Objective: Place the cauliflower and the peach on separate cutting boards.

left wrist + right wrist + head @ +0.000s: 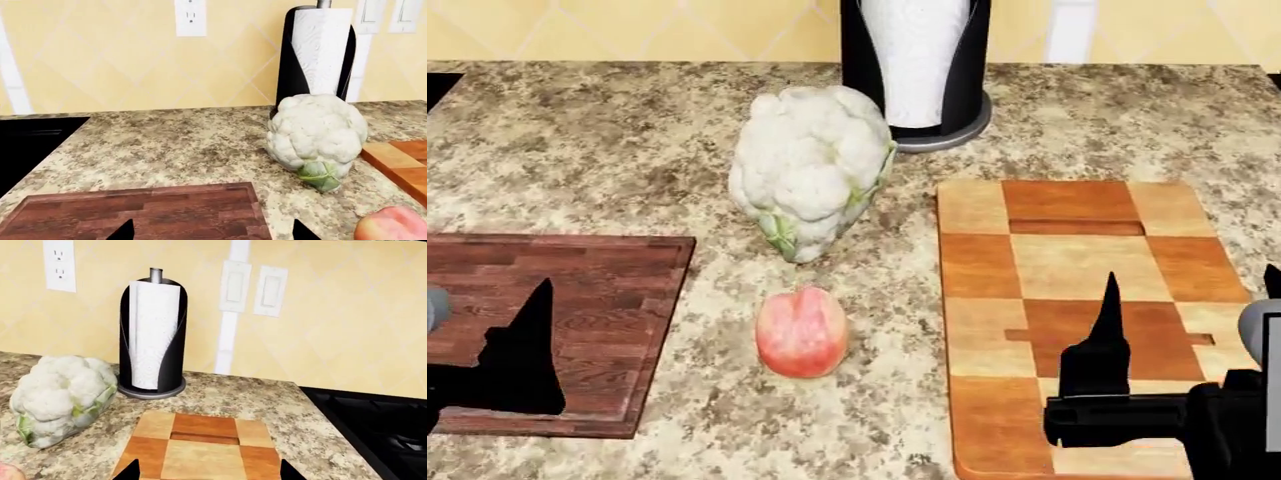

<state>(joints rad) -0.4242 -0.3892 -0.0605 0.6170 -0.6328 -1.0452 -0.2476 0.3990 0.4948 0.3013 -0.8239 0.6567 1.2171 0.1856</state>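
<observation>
The cauliflower [811, 170] lies on the granite counter between the two cutting boards, leaves toward me; it also shows in the left wrist view [317, 135] and the right wrist view [60, 397]. The peach [802, 331] sits on the counter just in front of it and shows at the left wrist view's edge [393, 225]. My left gripper [487, 350] [212, 232] is open and empty above the dark planked board [601, 300] [133, 210]. My right gripper [1188, 310] [209, 472] is open and empty above the checkered board [1081, 290] [200, 440].
A black paper towel holder [914, 60] [153, 330] stands at the back, right behind the cauliflower. A black cooktop [373, 425] lies right of the checkered board, and another black surface [33, 145] lies left of the dark board. The tiled wall carries outlets and switches.
</observation>
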